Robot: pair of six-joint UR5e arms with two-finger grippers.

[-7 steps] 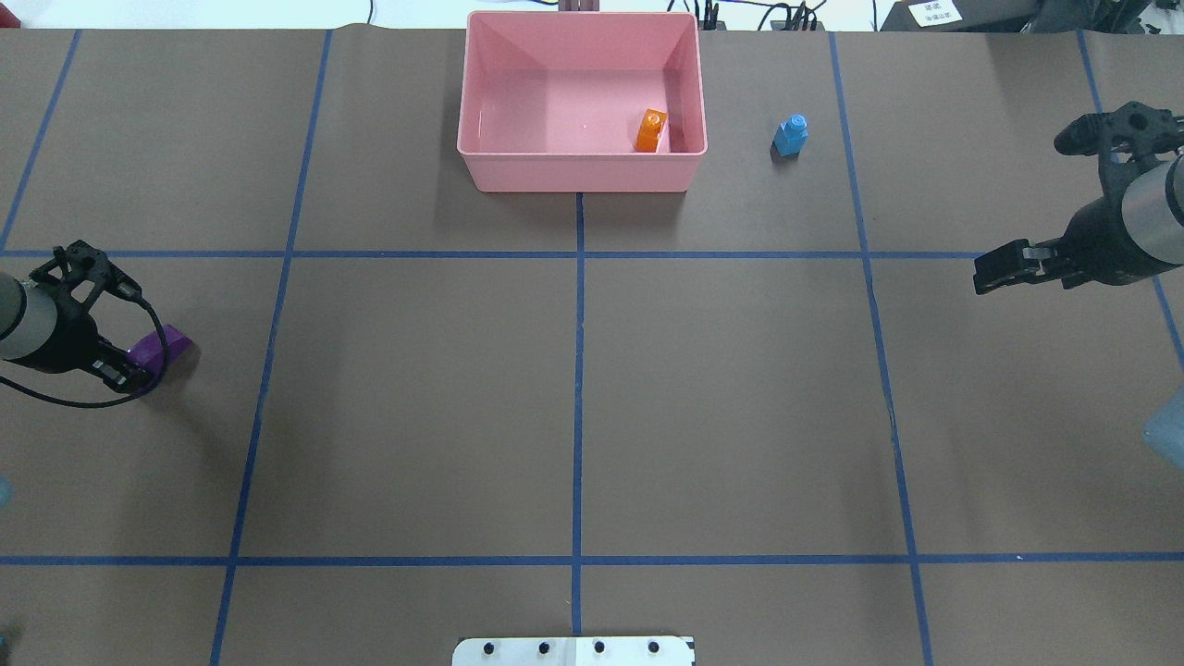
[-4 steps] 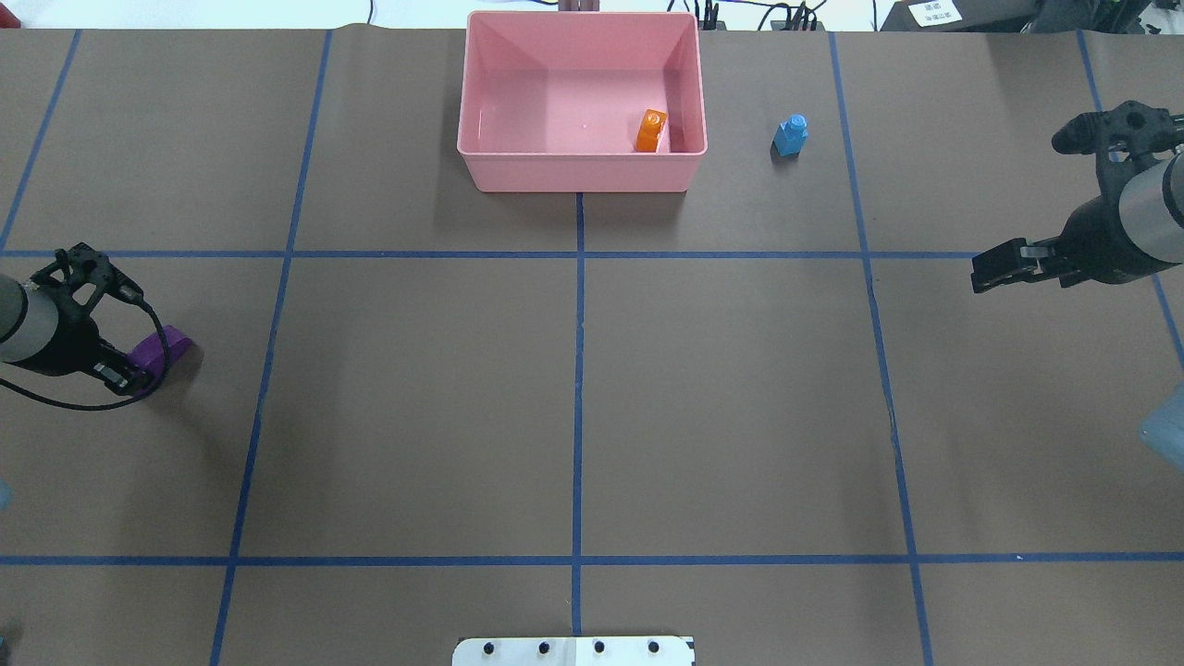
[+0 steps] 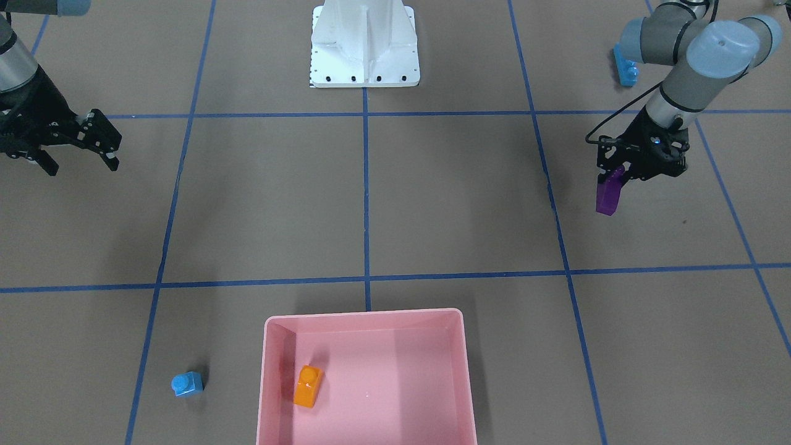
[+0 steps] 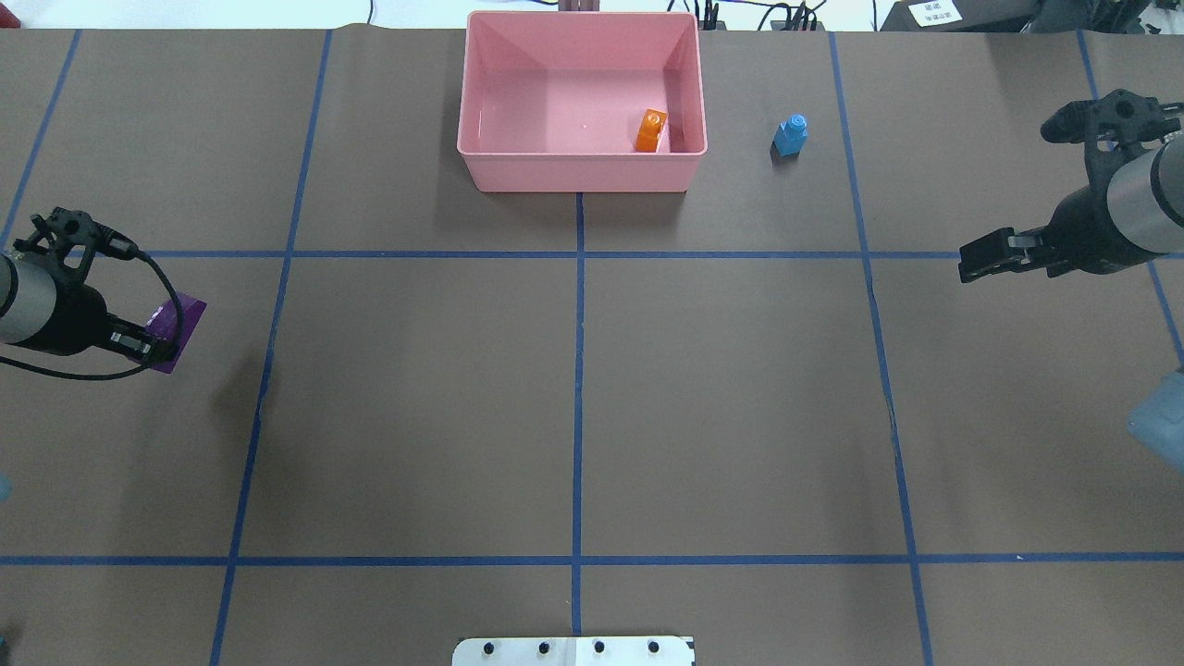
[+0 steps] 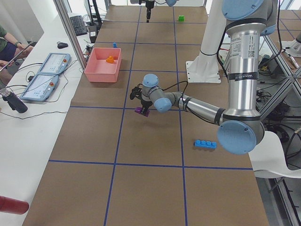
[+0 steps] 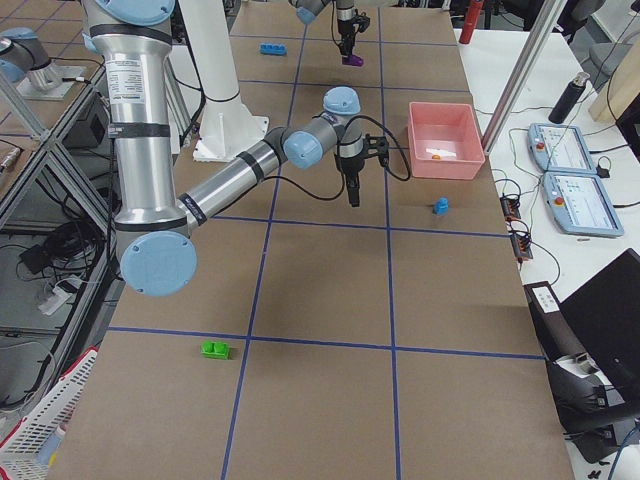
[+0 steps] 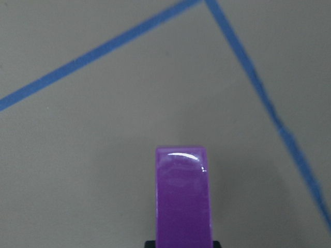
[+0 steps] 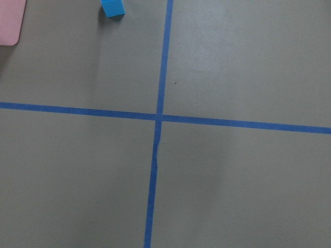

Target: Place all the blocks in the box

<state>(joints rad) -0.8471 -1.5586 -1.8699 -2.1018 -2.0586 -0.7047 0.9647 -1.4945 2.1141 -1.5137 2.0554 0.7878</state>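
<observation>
My left gripper (image 4: 155, 350) is shut on the purple block (image 4: 178, 322) and holds it above the table at the left edge; the block also shows in the front view (image 3: 609, 194) and the left wrist view (image 7: 183, 199). My right gripper (image 3: 80, 164) is open and empty at the table's right side. The pink box (image 4: 583, 174) stands at the far middle with the orange block (image 4: 651, 130) inside. The small blue cube (image 4: 790, 135) stands right of the box. The long blue block (image 5: 206, 144) and the green block (image 6: 215, 350) lie near the robot's side.
The white robot base (image 3: 364, 43) stands at the near middle edge. Blue tape lines (image 4: 578, 370) cross the brown table cover. The operators' bench with tablets (image 5: 44, 80) runs beyond the box.
My left gripper has risen with the purple block, which now hangs clear of the table. The right arm has drifted slightly toward the table's middle.
</observation>
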